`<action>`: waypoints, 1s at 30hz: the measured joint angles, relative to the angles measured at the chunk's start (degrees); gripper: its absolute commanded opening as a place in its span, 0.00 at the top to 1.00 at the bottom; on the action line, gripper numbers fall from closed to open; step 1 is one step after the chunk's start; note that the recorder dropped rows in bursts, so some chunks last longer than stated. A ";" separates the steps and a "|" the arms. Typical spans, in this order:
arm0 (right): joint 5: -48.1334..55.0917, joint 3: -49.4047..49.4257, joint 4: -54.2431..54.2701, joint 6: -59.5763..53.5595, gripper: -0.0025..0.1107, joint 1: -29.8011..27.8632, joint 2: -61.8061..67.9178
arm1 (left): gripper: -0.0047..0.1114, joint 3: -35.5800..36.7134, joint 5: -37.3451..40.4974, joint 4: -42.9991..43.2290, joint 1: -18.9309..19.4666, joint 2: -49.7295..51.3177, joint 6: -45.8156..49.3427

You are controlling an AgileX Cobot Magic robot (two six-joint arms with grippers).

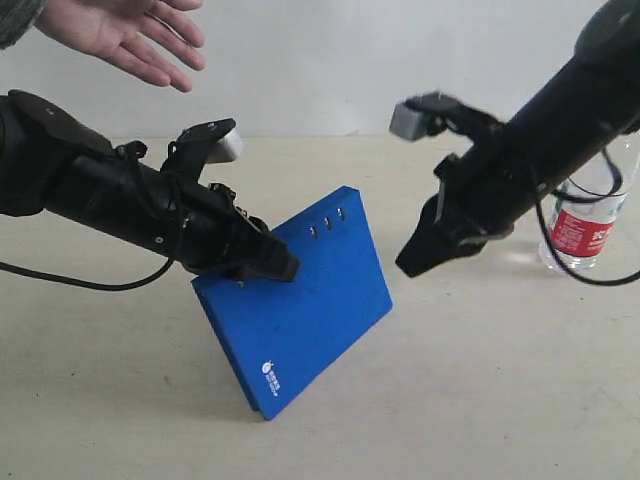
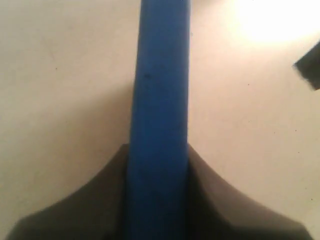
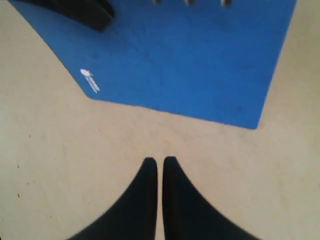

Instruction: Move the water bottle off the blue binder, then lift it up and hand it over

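The blue binder [image 1: 300, 310] stands tilted on the table, its near corner down and its far-left edge raised. My left gripper [image 1: 275, 262] is shut on that raised edge. In the left wrist view the binder's edge [image 2: 160, 100] fills the gap between the two dark fingers of the left gripper [image 2: 157, 147]. My right gripper [image 1: 410, 265] hangs shut and empty just right of the binder, above bare table [image 3: 160, 160]. The water bottle [image 1: 585, 225], clear with a red label, stands on the table at the far right, partly behind the right arm and off the binder.
An open human hand [image 1: 120, 30] reaches in at the top left, above the left arm. The beige table [image 1: 480, 400] stretches in front of the binder. The right wrist view shows the binder's face [image 3: 200, 65] with its white logo [image 3: 90, 80].
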 measured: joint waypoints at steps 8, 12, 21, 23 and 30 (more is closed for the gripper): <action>-7.58 0.13 0.24 -1.52 0.98 0.00 -22.60 | 0.91 0.84 -6.22 10.51 -0.38 -6.35 -3.09; -13.83 2.72 0.37 -1.80 0.98 0.00 -33.32 | 0.91 0.84 -10.14 21.66 -0.51 -11.46 -10.92; -27.38 21.87 -4.00 10.88 0.98 0.00 -57.03 | 0.91 0.84 -14.35 47.89 -6.16 -16.38 -29.64; -28.59 27.69 -7.53 17.55 0.98 0.00 -62.08 | 0.91 0.84 -14.35 52.45 -6.54 -16.38 -32.34; -29.13 40.55 -19.51 35.14 0.98 0.00 -77.66 | 0.91 0.84 -12.73 71.64 -6.57 -16.88 -37.25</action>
